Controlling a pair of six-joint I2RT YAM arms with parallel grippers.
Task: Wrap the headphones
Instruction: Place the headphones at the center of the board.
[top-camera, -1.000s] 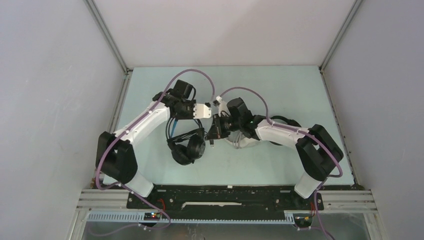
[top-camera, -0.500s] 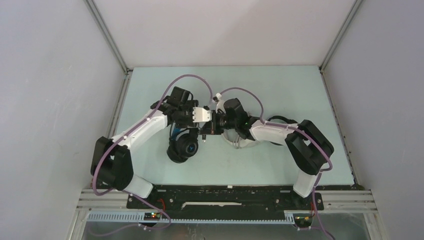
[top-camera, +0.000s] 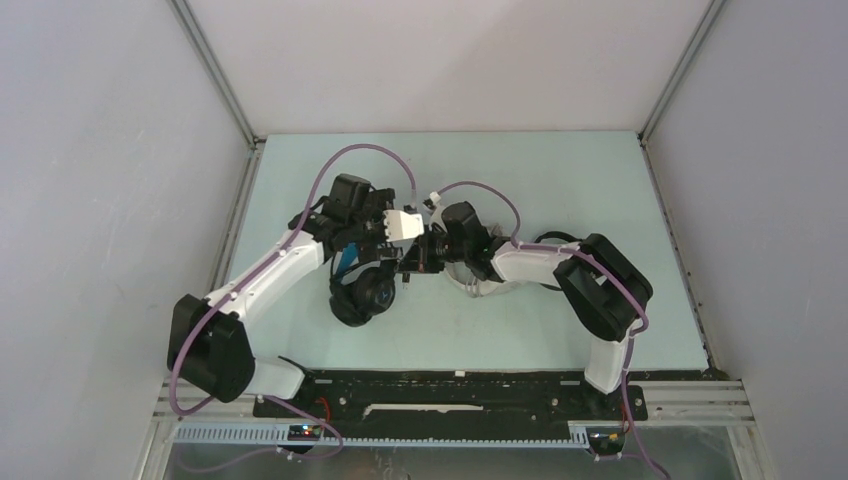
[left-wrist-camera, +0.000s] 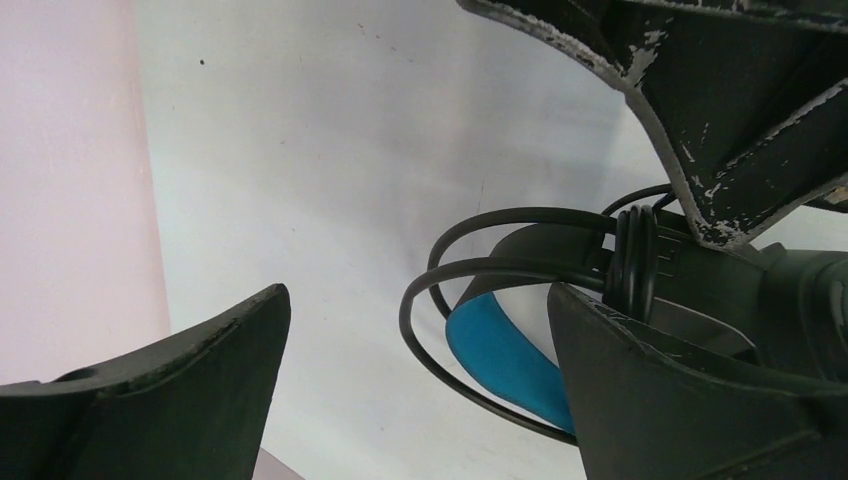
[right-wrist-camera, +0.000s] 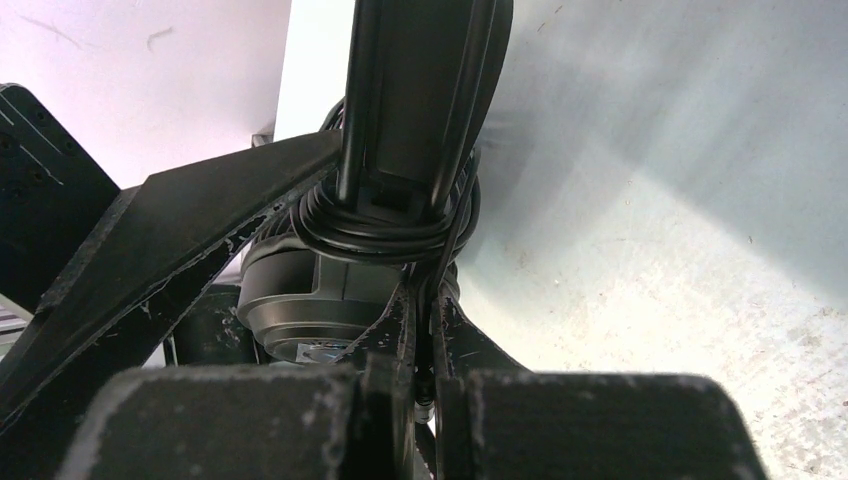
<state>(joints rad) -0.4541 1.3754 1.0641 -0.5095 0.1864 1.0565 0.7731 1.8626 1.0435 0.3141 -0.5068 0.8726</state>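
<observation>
The top view looks down from above and behind the arm bases (top-camera: 270, 375), which sit at 6 o'clock, and takes in the whole worktop (top-camera: 560, 320) from afar. The left wrist view sits very near, looking out between the left fingers (left-wrist-camera: 160, 390), low over the worktop, with the headphones (left-wrist-camera: 500, 355) at its 4 o'clock. The right wrist view, equally near, looks past the right fingers (right-wrist-camera: 398, 315) up along the headphones. All three share the headphones; both wrist views share the wound cable (left-wrist-camera: 633, 250).

Robot lab test cell: grey panel walls (top-camera: 100, 200) w/ alu frame posts (top-camera: 215, 75), pale-green table (top-camera: 560, 170).
</observation>
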